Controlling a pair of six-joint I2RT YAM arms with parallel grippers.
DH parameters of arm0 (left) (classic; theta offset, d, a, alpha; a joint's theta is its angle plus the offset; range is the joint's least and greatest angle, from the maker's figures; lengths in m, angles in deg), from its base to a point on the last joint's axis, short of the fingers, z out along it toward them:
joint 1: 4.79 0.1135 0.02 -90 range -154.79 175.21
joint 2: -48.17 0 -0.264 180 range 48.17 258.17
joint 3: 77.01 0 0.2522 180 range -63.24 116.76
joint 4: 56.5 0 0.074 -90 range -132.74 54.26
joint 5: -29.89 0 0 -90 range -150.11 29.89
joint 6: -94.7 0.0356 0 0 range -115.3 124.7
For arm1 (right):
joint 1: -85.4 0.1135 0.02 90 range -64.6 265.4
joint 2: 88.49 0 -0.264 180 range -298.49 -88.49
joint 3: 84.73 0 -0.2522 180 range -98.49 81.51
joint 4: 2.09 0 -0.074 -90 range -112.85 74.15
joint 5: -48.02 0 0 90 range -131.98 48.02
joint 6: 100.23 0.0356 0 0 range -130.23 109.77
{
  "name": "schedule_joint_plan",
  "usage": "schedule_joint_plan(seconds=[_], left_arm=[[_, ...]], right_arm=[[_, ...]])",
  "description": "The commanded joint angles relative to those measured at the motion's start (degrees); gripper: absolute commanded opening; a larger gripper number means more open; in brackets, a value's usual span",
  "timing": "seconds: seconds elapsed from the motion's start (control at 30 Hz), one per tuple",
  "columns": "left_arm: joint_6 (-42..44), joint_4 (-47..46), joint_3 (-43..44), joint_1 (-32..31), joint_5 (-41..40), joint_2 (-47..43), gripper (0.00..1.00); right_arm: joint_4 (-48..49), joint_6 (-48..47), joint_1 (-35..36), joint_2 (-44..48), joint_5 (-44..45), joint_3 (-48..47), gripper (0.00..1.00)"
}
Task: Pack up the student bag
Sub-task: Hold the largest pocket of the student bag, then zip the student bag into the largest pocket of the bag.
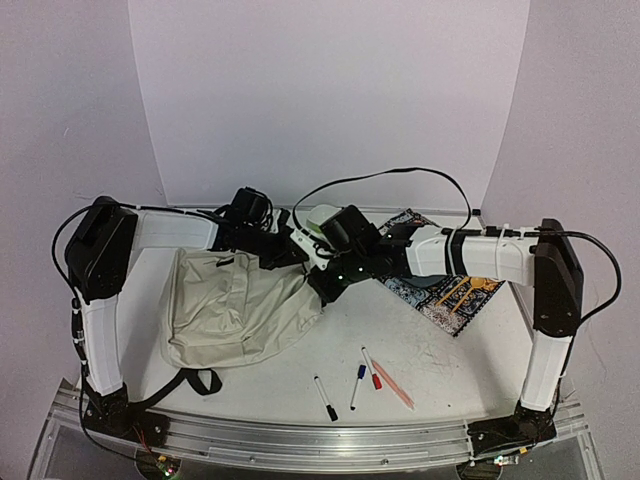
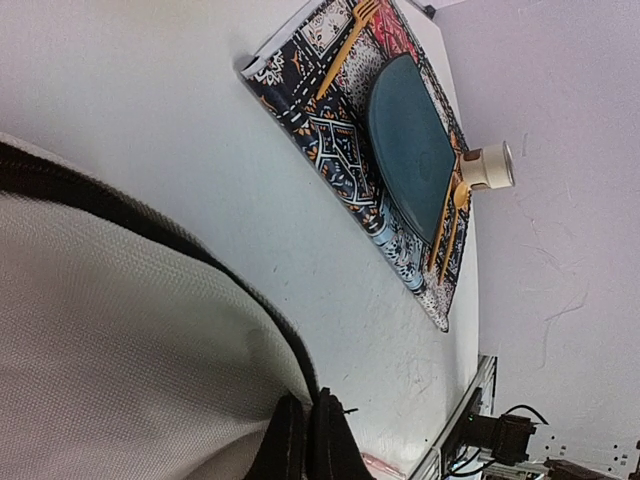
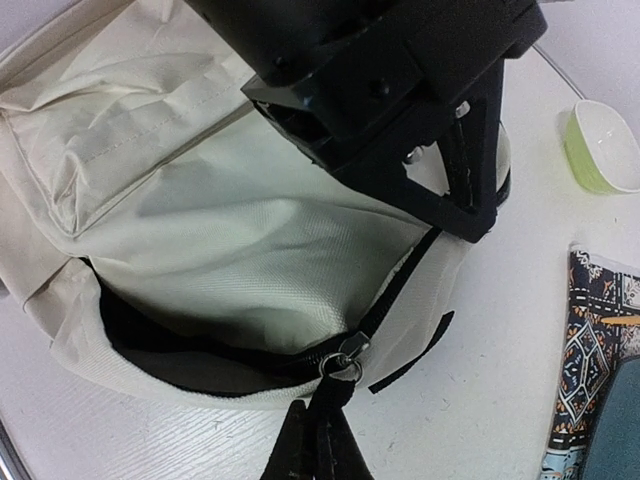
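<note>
Student bag (image 3: pixel 250 230) lies directly ahead of the right tool (image 3: pixel 318 412), whose fingers are pinched together on the black tab of the zipper pull (image 3: pixel 345 366), at the near rim of the bag. From that pull the mouth gapes dark away to the tool's left, while the zip line that looks closed climbs ahead and to its right, toward the left tool (image 2: pixel 308 402). That one is closed too, apparently clamping the black-edged rim of the cream fabric. Both arms are thus already on the bag, the right one at the slider. Widening the mouth would, I judge, mean drawing the pull forward-right along the track while the left tool holds the rim taut. The bag's long axis runs roughly across the right tool's line of sight, flat on the worktop (image 3: pixel 480 400). Farther out to the right sit a patterned mat (image 2: pixel 300 110) and a green bowl (image 3: pixel 605 145). No brand, label or legible writing shows anywhere.
</note>
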Motion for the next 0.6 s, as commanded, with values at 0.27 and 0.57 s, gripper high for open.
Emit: schedule_joint_plan(seconds=[0.27,0.57], left_arm=[[2.99,0.64,9.78,6.20,-15.32,-1.13,0.00],[4.62,2.67,15.45,11.73,-24.54,-0.69,0.00]], right_arm=[[-3.35,2.52,6.36,4.80,-1.11,1.84,0.00],[-5.22,6.14,8.55,5.59,-0.86,2.94,0.00]])
